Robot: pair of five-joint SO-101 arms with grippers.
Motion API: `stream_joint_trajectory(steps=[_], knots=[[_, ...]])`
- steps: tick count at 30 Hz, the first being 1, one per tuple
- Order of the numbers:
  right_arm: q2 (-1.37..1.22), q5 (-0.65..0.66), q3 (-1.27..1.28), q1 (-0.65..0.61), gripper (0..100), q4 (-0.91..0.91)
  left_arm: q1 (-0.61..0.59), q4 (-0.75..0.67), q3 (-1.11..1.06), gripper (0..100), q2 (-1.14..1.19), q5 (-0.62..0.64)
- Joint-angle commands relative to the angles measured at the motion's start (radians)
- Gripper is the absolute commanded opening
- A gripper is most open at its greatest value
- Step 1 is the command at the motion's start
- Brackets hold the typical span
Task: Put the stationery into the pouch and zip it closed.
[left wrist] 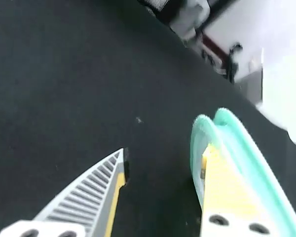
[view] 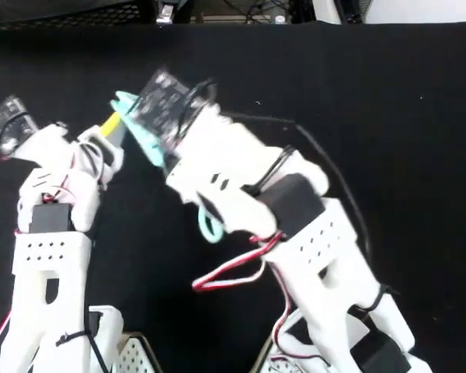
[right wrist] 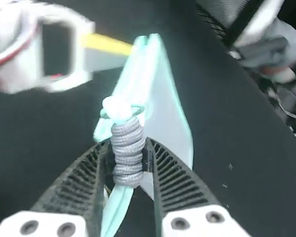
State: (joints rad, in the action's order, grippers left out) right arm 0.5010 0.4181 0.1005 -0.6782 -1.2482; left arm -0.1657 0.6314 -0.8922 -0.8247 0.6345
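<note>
Where the right gripper (right wrist: 128,147) closes, its two black ribbed fingers (right wrist: 84,177) are clamped on the grey cord pull (right wrist: 127,148), which stands upright between them and ends in a pale knot just beyond the tips. The knot is tied to the teal pouch (right wrist: 160,98). The pouch is seen at a slant, with a broad, flat face showing. Its long axis runs straight away from the right fingertips, and its far end meets the yellow finger (right wrist: 108,45) of the left gripper (left wrist: 162,148).

The left jaws stand wide apart, and mostly black table (left wrist: 64,74) shows in the gap. The pouch's rim (left wrist: 246,143) lies against the yellow-faced finger (left wrist: 222,192), with teal showing on both sides of that fingertip. Whether the finger sits inside the mouth cannot be told. The grey ribbed finger (left wrist: 89,197) is well apart from the pouch.

From above, the pouch (view: 144,138) slants from the left gripper's yellow fingertip (view: 109,123) down under the right arm.
</note>
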Motion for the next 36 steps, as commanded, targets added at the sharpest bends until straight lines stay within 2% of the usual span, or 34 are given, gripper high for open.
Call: stream_joint_trajectory(steps=[1, 5, 9, 12, 15, 21, 28, 32, 36], knots=[[0.031, 0.020, -0.007, -0.038, 1.1, -0.006, -0.013, -0.046, -0.005, 26, -0.025, -0.020], [0.033, 0.028, -0.005, -0.052, 1.1, -0.026, -0.012, -0.051, -0.002, 26, -0.025, -0.029], [0.087, 0.112, -0.005, -0.164, 1.1, -0.091, -0.012, -0.051, -0.001, 26, -0.025, -0.029], [0.179, 0.114, 0.001, -0.221, 1.1, -0.095, -0.013, -0.052, 0.001, 26, -0.025, -0.029], [0.280, 0.075, 0.022, -0.219, 1.1, -0.054, -0.013, -0.052, 0.001, 26, -0.025, -0.029], [0.357, 0.008, 0.262, -0.091, 1.1, 0.242, -0.019, -0.041, 0.001, 26, -0.035, -0.032], [0.357, 0.008, 0.503, -0.026, 1.1, 0.534, -0.012, 0.193, 0.045, 26, -0.298, -0.164], [0.357, -0.031, 0.521, 0.026, 1.1, 0.588, -0.010, 0.239, -0.002, 26, -0.493, -0.213], [0.331, -0.127, 0.472, 0.074, 1.1, 0.585, 0.077, 0.239, -0.085, 26, -0.652, -0.261]])
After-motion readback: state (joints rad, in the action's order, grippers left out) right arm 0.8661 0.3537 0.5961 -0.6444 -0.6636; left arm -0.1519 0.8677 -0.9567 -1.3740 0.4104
